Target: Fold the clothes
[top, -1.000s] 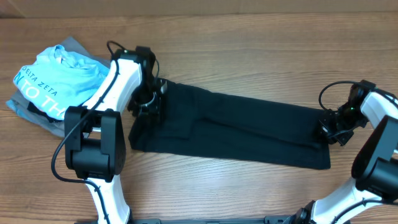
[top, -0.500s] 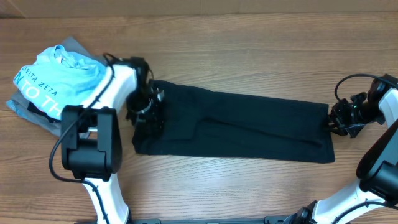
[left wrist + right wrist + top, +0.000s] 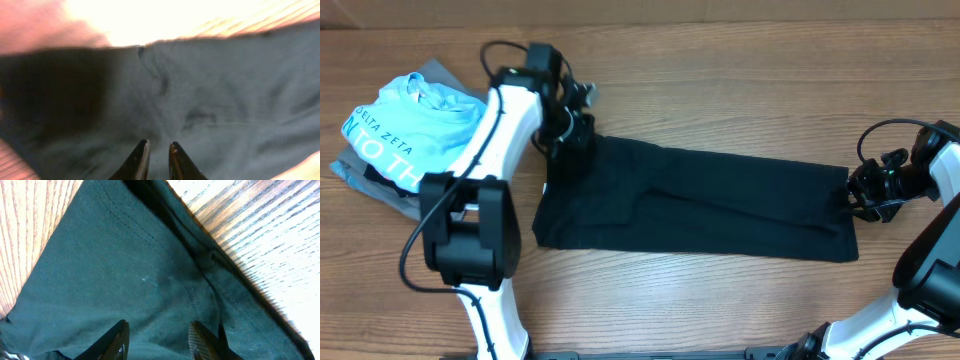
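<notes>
The black T-shirt (image 3: pixel 700 205) lies in a long band across the middle of the desk (image 3: pixel 720 70) — limp, light, best pinched at corners; left gripper (image 3: pixel 159 146), nearly closed, seems to nip its far-left corner; right gripper (image 3: pixel 159 329) half open, empty, at its right edge.

One black T-shirt (image 3: pixel 700 205) is lying on the single wooden table (image 3: pixel 720 80). One light-blue tee (image 3: pixel 410 125) with white lettering is sitting on a small pile of grey garments (image 3: pixel 360 172), whose number is not showing clearly. Two robot arms are standing over the table, the left arm (image 3: pixel 505 120) and the right arm (image 3: pixel 932 230), each carrying one two-finger gripper: the left gripper (image 3: pixel 158 144) and the right gripper (image 3: pixel 159 325)
</notes>
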{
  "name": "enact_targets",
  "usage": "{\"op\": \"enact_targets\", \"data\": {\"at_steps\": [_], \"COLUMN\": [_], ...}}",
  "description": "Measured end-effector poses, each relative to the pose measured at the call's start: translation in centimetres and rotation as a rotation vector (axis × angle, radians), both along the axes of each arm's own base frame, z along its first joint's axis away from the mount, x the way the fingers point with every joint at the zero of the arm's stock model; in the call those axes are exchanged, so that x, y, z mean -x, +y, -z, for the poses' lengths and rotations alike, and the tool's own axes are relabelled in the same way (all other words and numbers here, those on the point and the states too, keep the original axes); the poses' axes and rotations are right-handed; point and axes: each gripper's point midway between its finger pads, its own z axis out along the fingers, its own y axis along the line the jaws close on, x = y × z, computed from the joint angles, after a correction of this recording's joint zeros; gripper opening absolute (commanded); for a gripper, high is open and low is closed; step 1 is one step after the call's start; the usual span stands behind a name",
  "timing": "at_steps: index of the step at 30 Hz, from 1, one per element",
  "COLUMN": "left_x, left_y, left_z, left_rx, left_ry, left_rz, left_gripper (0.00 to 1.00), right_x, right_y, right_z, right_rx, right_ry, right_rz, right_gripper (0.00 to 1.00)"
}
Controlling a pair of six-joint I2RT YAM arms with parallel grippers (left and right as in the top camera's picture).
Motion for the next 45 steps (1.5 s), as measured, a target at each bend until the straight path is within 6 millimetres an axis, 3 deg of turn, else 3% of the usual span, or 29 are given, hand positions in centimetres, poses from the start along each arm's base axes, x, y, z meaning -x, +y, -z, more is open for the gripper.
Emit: {"op": "enact_targets", "data": {"at_steps": [2,4,6,8,10,11,12,14,16,17,20,24,27,29,32,35,37,38,39,42,45], "left_x": [0.8,0.4,-1.6,-2.4,-3.1,-3.5,-5.2,-5.4,-6.3,-6.4,-6.0,-3.8,-2.0,-1.7,-0.9,1.6,2.5,3.6,4.2,3.8,3.6], "left_y": [0.2,0.9,1.9,3.2,4.8,5.4,6.6,7.6,8.5,8.6,8.6,8.6,8.0,6.9,3.5,-1.1,-2.3,-2.5,-2.3,-1.3,1.4], "left_z": [3.6,5.5,5.5,5.3,4.3,3.5,1.0,-1.3,-4.7,-5.4,-8.6,-9.7,-9.8,-9.7,-7.0,-0.6,2.3,4.8,5.9,6.3,6.3], "left_rx": [-0.039,-0.064,-0.065,-0.081,-0.096,-0.101,-0.103,-0.111,-0.112,-0.112,-0.113,-0.119,-0.098,-0.063,-0.037,-0.04,-0.041,-0.048,-0.06,-0.082,-0.147], "left_ry": [0.048,0.049,-0.022,-0.037,-0.034,-0.029,-0.07,-0.056,-0.09,-0.098,-0.1,-0.024,0.045,0.053,0.074,0.132,0.13,0.145,0.157,0.132,0.162], "left_rz": [0.007,-0.005,-0.04,-0.072,-0.109,-0.126,-0.161,-0.183,-0.202,-0.203,-0.206,-0.201,-0.175,-0.134,-0.028,0.1,0.136,0.149,0.145,0.07,-0.064], "left_gripper": [0.19,0.23,0.25,0.31,0.4,0.43,0.44,0.47,0.5,0.52,0.52,0.48,0.26,0.13,0.04,0.04,0.04,0.04,0.04,0.04,0.04], "right_x": [-0.1,-0.2,-0.2,-0.2,-0.2,-0.3,-0.3,-0.6,-0.9,-0.9,-0.8,-0.2,0.8,1.1,1.1,0.9,0.7,0.5,0.4,0.5,0.5], "right_y": [0.0,-0.1,-0.1,-0.3,-0.6,-0.7,-0.9,-1.2,-1.4,-1.4,-2.0,-2.9,-3.6,-3.8,-3.3,-3.0,-3.0,-3.0,-3.0,-2.8,-2.7], "right_z": [0.0,0.0,0.0,0.1,0.2,0.3,0.3,0.4,0.4,0.4,0.6,0.9,0.9,0.7,0.6,0.3,-0.2,-1.2,-1.7,-2.6,-2.7], "right_rx": [0.001,0.004,0.005,0.018,0.034,0.041,0.05,0.066,0.075,0.08,0.114,0.158,0.151,0.127,0.097,0.08,0.071,0.068,0.068,0.063,0.053], "right_ry": [-0.003,-0.007,-0.009,-0.006,-0.006,-0.01,-0.009,-0.027,-0.047,-0.054,-0.053,-0.027,0.0,-0.005,-0.007,-0.022,-0.043,-0.074,-0.087,-0.103,-0.105], "right_rz": [0.0,0.0,0.0,-0.002,-0.006,-0.009,-0.008,-0.021,-0.045,-0.06,-0.09,-0.102,-0.078,-0.054,-0.048,-0.047,-0.039,-0.029,-0.026,-0.021,-0.018], "right_gripper": [0.43,0.43,0.44,0.51,0.61,0.72,0.77,0.88,0.96,0.97,0.97,0.93,0.88,0.72,0.49,0.46,0.47,0.48,0.51,0.62,0.66]}}
